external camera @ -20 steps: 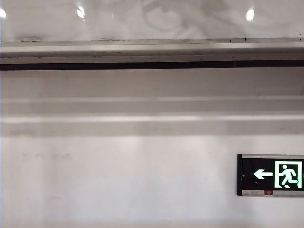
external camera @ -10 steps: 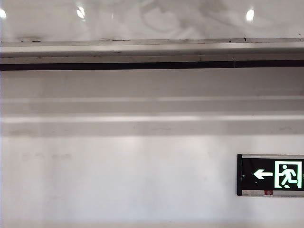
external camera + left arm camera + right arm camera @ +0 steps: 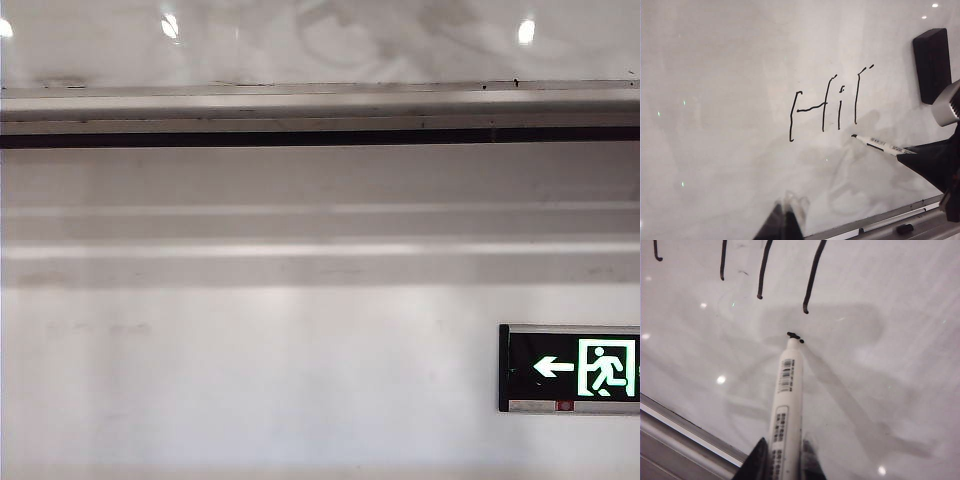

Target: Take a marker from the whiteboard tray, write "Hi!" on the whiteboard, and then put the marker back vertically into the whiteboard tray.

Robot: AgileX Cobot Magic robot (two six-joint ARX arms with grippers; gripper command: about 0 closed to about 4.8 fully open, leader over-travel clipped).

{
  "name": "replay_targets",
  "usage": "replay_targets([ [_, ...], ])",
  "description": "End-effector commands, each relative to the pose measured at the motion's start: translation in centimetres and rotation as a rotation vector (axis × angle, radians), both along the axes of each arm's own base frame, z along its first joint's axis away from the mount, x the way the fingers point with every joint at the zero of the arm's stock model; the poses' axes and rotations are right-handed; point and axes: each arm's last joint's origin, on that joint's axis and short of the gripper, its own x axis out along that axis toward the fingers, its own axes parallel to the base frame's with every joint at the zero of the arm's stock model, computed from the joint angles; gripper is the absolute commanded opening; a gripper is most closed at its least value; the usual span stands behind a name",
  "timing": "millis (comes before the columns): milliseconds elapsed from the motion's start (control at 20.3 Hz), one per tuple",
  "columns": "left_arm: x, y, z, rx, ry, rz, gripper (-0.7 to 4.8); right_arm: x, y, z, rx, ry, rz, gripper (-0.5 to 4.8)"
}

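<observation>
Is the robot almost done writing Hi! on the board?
Nearly. The H, i and exclamation stroke are on the whiteboard. The right gripper holds the marker, tip at the dot under the stroke. Returning it to the whiteboard tray is left. The left gripper waits empty.

Exterior view facing tray [image 3: 320,102] underside, both wrist views sharing whiteboard [image 3: 730,100] closely

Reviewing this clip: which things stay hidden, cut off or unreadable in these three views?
- Exterior view: shows only the whiteboard's lower edge, the tray, the wall and a lit exit sign; both arms, the marker and the writing are out of frame.
- Left hand: only a blurred tip at the left wrist view's edge, so open or shut is unclear.
- Right hand: cut off by the frame edge where it grips the marker.
- Marker label: print too small to read.
- Eraser: partly cut off.
</observation>
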Motion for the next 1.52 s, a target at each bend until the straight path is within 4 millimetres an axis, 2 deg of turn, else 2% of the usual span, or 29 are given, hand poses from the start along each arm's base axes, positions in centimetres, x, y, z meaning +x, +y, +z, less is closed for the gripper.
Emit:
replay_targets([
  [49,-0.2,0.0,0.2,-0.007,-0.014,-0.004,-0.05,-0.1,-0.4,0.7,0.029,-0.037,-0.059,-0.01],
  [393,-0.2,0.0,0.2,-0.007,-0.014,-0.004,-0.05,-0.1,-0.4,0.7,0.03,-0.036,-0.046,-0.01],
  [491,-0.2,0.0,0.2,-0.007,-0.014,-0.004,-0.05,-0.7,-0.3,0.8,0.028,-0.033,-0.034,-0.01],
  [688,-0.1,0.0,0.2,-0.005,-0.008,-0.004,-0.05,-3.7,-1.4,2.2,0.025,-0.029,0.007,-0.01],
  [786,-0.1,0.0,0.1,-0.004,-0.003,-0.005,-0.05,-5.2,-2.9,3.2,0.037,-0.042,0.002,-0.01],
  [983,-0.2,-0.4,-0.5,0.048,0.046,-0.163,-0.05,-7.6,-5.3,4.0,0.019,-0.024,0.0,-0.01],
  [1130,0.3,-0.8,-0.8,0.066,0.065,-0.24,-0.05,-8.8,-6.6,3.7,0.032,0.054,-0.016,-0.01],
  [1376,0.9,-0.9,-1.0,0.033,0.104,-0.197,-0.05,-9.1,-7.0,2.2,0.014,0.152,-0.06,-0.01],
  [1523,1.3,-1.0,-1.1,0.031,0.118,-0.199,-0.05,-9.3,-7.3,0.6,0.009,0.176,-0.094,-0.01],
])
